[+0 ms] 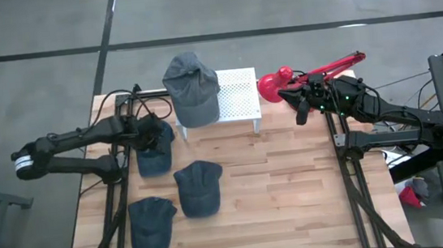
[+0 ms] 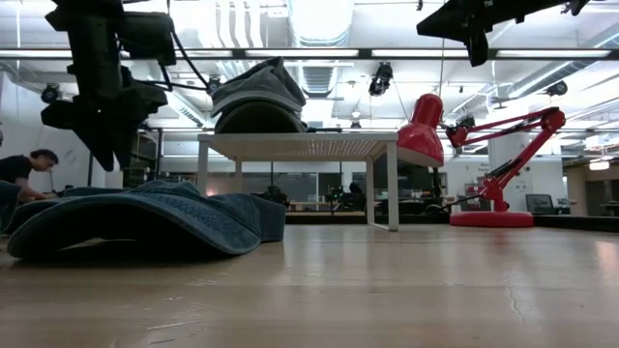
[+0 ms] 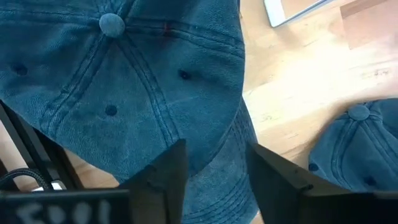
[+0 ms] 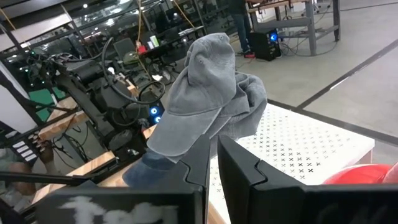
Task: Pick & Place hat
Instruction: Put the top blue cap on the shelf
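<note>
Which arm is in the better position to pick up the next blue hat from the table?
Probably the left. The left gripper hovers open directly above a blue hat on the table. The right gripper is beside the white stand, away from the blue hats.

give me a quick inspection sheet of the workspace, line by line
surface: wooden table, bare on its right half.
job's things: two stacked grey hats sit on the white perforated stand; three blue hats lie on the wood, near the stand, mid-table and at the front.
clutter: red desk lamp beside the stand.
grippers: left gripper hangs over the blue hat near the stand, jaws open, holding nothing. Right gripper is raised by the lamp, facing the grey hats, jaws nearly shut and empty.
cables: black cables at the table's back left corner.
surroundings: a person sits in the room beyond the table.
</note>
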{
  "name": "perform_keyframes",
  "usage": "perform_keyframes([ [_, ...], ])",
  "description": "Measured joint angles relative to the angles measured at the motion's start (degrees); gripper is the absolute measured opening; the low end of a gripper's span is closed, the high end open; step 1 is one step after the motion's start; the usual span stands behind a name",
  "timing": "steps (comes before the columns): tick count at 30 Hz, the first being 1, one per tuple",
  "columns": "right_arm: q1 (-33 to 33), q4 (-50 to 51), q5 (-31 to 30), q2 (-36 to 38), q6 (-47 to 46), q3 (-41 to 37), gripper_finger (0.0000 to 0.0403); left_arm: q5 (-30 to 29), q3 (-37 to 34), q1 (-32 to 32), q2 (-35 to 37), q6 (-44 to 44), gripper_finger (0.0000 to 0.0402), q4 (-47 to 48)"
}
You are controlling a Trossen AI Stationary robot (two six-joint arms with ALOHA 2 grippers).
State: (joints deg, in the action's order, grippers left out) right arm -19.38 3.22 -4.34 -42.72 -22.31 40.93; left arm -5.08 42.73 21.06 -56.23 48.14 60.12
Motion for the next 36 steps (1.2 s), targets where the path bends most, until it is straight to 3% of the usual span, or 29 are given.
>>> perform_keyframes([
  [7, 0.00, 0.00, -0.02, 0.00, 0.00, 0.00, 0.0029, -0.03, -3.10, 0.00, 0.00, 1.22, 0.0232, -0.18],
  [12, -0.01, 0.00, -0.02, 0.00, 0.01, 0.00, 0.0029, -0.41, -6.74, 0.02, 0.00, -1.57, 0.0256, -1.48],
  [21, -0.01, 0.00, -0.04, 0.00, -0.04, 0.00, 0.0029, -1.62, -10.28, 0.02, 0.00, -11.08, 0.0259, -11.37],
  [29, -0.02, 0.00, -0.04, 0.00, -0.17, 0.02, 0.0029, -2.89, -14.12, 0.02, -1.26, -14.62, 0.0253, -13.14],
  [33, -0.02, 0.00, -0.04, 0.00, -0.17, 0.02, 0.0029, -2.80, -15.64, -0.01, -2.17, -15.09, 0.0239, -13.32],
  [36, -0.02, 0.00, -0.04, 0.00, -0.17, 0.02, 0.0029, -2.80, -15.76, -0.02, -2.65, -15.14, 0.0204, -13.41],
])
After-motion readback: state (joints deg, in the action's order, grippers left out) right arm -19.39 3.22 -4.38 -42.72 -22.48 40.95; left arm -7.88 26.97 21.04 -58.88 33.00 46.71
